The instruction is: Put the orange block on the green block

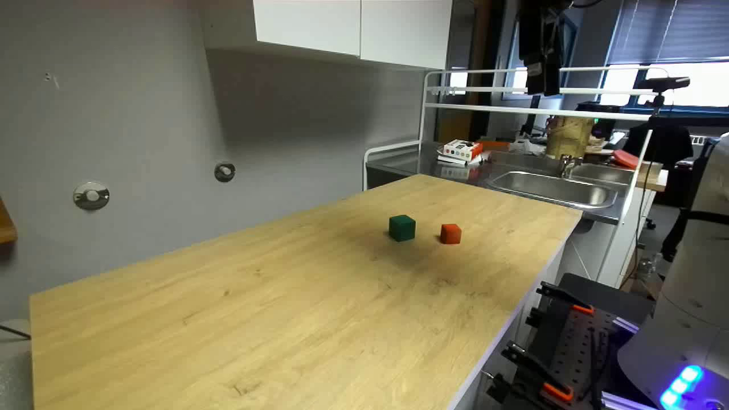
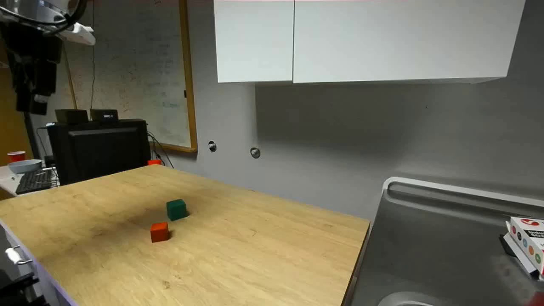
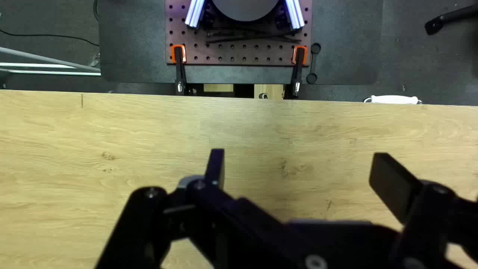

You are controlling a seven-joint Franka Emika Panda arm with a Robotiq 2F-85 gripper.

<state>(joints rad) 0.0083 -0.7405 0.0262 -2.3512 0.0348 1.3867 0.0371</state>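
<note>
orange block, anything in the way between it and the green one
Nothing visible: in an exterior view, only table shows between the orange block and the green block.

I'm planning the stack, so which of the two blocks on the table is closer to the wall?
The green block: in both exterior views it lies nearer the grey wall than the orange block, which sits farther out.

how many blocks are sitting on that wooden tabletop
2: the green block, nearer the wall, and the orange block, apart from it, nearer the robot's base. No others show.
</note>
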